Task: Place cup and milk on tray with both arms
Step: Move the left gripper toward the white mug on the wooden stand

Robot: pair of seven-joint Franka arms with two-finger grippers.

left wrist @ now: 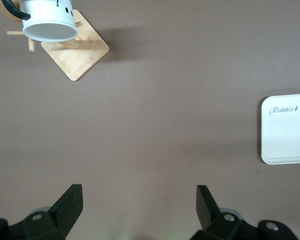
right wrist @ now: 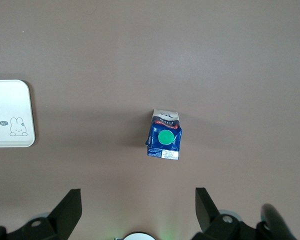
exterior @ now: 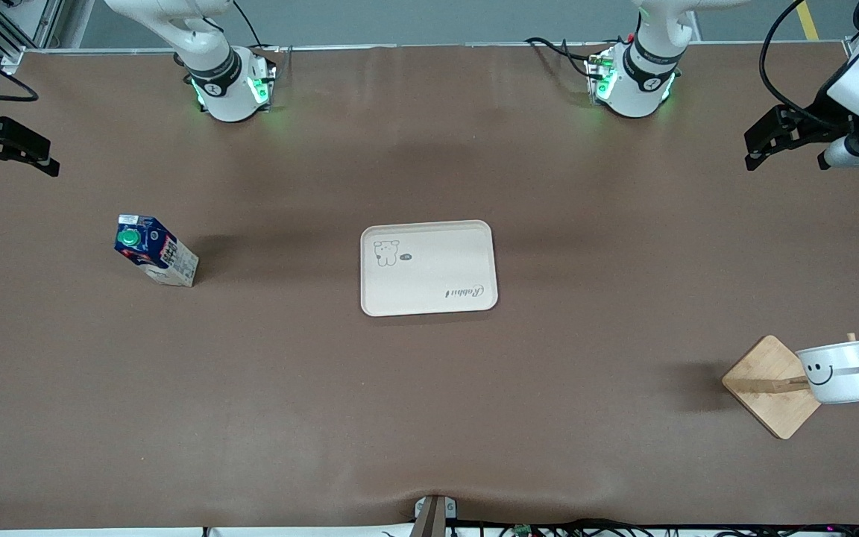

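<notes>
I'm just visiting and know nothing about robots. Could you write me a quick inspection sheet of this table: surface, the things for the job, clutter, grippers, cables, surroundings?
Surface: brown table, smooth mat.
Tray: mid-table, nothing on it.
Milk: upright, toward the right arm's end.
Cup: hung on a bamboo stand, toward the left arm's end, nearer the front camera than the tray.
Clutter: nothing seen.
Left gripper: open, holding nothing, over the table at its own end.
Right gripper: open, holding nothing, over its own end.
Cables: black cables near the left arm.
Surroundings: grey floor past the arm bases.
</notes>
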